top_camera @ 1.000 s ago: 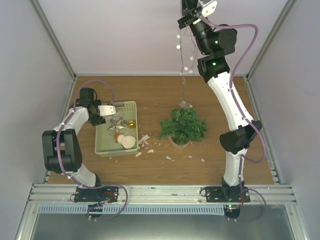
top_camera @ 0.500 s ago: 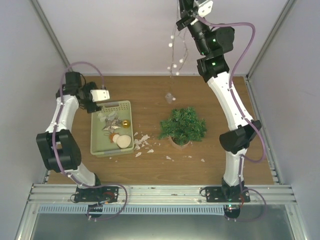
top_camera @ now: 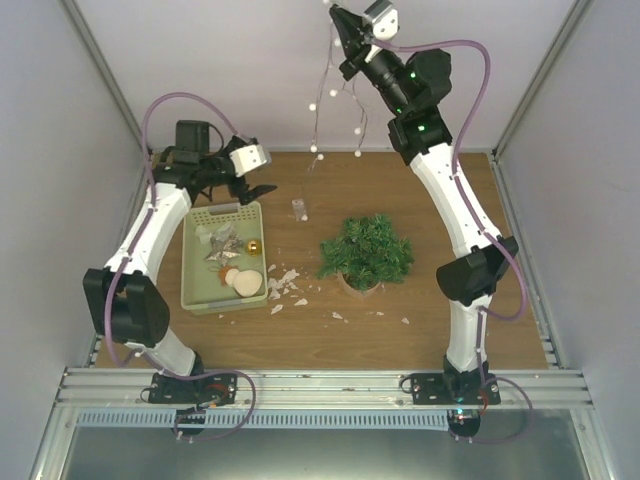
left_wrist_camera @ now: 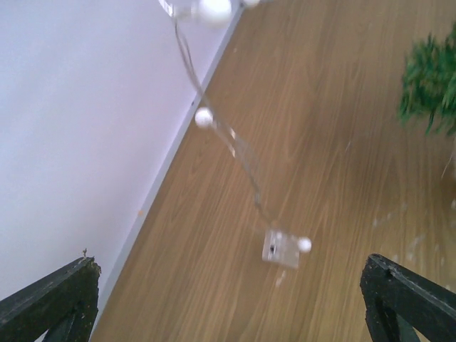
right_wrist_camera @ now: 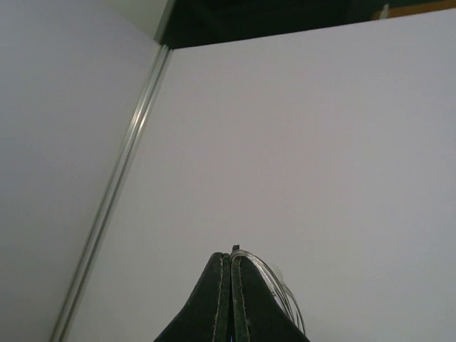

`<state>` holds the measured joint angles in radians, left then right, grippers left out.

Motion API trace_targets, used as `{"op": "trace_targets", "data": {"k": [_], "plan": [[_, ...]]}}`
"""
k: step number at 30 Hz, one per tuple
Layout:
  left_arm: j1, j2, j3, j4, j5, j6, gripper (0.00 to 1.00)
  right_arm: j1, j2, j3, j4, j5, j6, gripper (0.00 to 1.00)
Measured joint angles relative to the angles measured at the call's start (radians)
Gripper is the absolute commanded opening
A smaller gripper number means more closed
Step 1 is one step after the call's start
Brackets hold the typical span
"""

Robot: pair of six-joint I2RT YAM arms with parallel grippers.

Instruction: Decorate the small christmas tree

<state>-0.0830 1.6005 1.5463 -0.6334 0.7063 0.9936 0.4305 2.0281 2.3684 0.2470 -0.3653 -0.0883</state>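
Honestly, the risk here is all about that dangling light string (top_camera: 318,110). On the left, the left pincer (top_camera: 255,180) is spread wide with nothing in it, pointed toward the little clear box (left_wrist_camera: 281,248) at the string's bottom end. The box looks blurry in the left wrist view, so I'd guess it's swaying, and a grab could easily close on air or knock it away. I can't tell if it's touching the tabletop (top_camera: 430,335) or hanging just above it.

Further right, the small christmas tree (top_camera: 365,250) stands upright in its pot mid-tabletop, right of the pale green tray (top_camera: 187,270), with no decoration on it that I can see. If the wire drags across it, the branches could snag and the whole thing could tip over. And the right pincer (top_camera: 335,15) is clamped on nothing but thin wire, so a tug from below might pull it loose.

Poses: the left arm is reared up over the tray's far end, wrist turned toward the middle. The right arm is stretched nearly full height, up against the back wall, holding the string's top.
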Motion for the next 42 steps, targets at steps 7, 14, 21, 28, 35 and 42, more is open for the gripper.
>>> {"op": "trace_targets", "data": {"k": [7,14,21,28,35,42], "plan": [[-0.121,0.053,-0.054,0.178,0.0,-0.182,0.99,0.0,-0.002,-0.044,-0.049,-0.071,0.006,0.01],[-0.179,0.086,-0.168,0.317,-0.01,-0.289,0.96,0.0,-0.008,-0.056,-0.079,-0.105,0.015,0.01],[-0.245,0.17,-0.17,0.396,-0.029,-0.331,0.91,0.0,-0.053,-0.056,-0.092,-0.119,0.018,0.0],[-0.269,0.238,-0.169,0.418,-0.037,-0.347,0.83,0.0,-0.075,-0.056,-0.106,-0.132,0.015,0.01],[-0.27,0.317,-0.142,0.444,-0.043,-0.357,0.64,0.0,-0.088,-0.059,-0.145,-0.136,0.011,0.01],[-0.27,0.349,-0.131,0.465,-0.064,-0.358,0.33,0.0,-0.161,-0.115,-0.177,-0.143,-0.005,0.01]]}}
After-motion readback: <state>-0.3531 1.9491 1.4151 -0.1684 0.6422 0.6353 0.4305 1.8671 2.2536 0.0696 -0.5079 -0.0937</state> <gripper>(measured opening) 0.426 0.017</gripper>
